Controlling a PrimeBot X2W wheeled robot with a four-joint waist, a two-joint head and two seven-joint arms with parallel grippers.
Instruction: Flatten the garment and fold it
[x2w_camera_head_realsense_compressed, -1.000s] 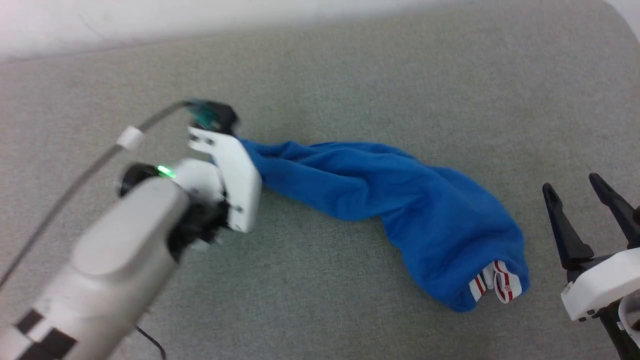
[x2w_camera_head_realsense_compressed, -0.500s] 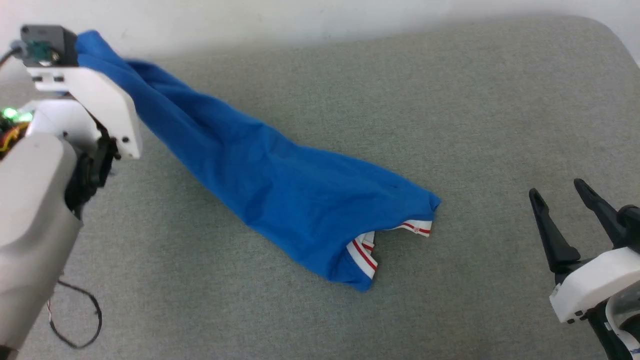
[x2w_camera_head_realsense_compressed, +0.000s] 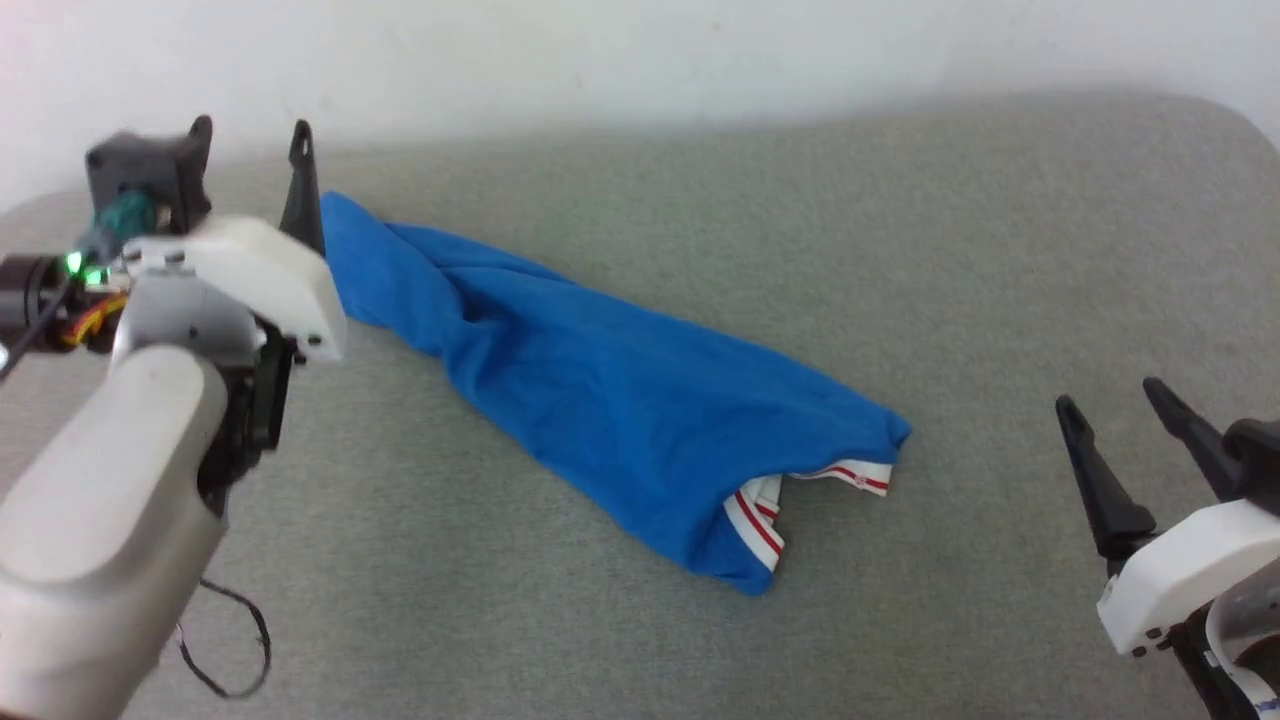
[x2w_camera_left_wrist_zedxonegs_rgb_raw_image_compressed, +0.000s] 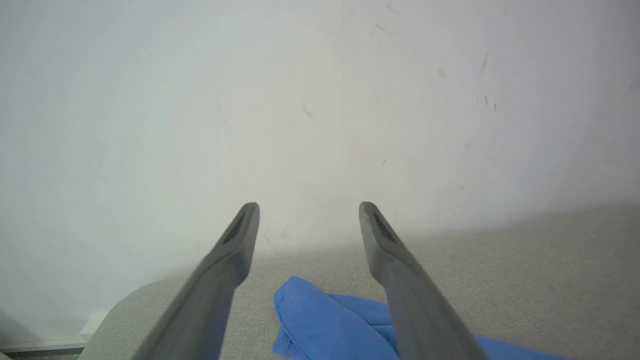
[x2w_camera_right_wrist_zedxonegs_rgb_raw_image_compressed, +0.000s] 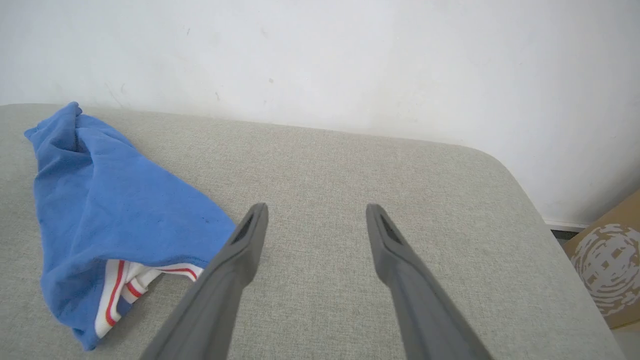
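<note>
The garment (x2w_camera_head_realsense_compressed: 600, 400) is a bright blue jersey lying bunched in a long diagonal strip on the grey padded table (x2w_camera_head_realsense_compressed: 900, 220). White trim with red stripes (x2w_camera_head_realsense_compressed: 760, 515) peeks out at its near right end. My left gripper (x2w_camera_head_realsense_compressed: 252, 145) stands open at the far left, fingers pointing at the wall, with the garment's far end just to its right. In the left wrist view that blue end (x2w_camera_left_wrist_zedxonegs_rgb_raw_image_compressed: 320, 325) lies on the table below the open left gripper (x2w_camera_left_wrist_zedxonegs_rgb_raw_image_compressed: 308, 207), with nothing between the fingers. My right gripper (x2w_camera_head_realsense_compressed: 1108, 400) is open and empty, off to the right of the garment (x2w_camera_right_wrist_zedxonegs_rgb_raw_image_compressed: 100, 200).
A white wall (x2w_camera_head_realsense_compressed: 640, 50) runs close behind the table's far edge. The table's rounded right corner (x2w_camera_right_wrist_zedxonegs_rgb_raw_image_compressed: 505, 170) has a cardboard box (x2w_camera_right_wrist_zedxonegs_rgb_raw_image_compressed: 605, 270) beyond it. A thin black cable (x2w_camera_head_realsense_compressed: 230, 640) loops under my left arm.
My left gripper has opened and let go of the garment's far end, which has dropped from its raised position onto the table. The right gripper has stayed in place.
</note>
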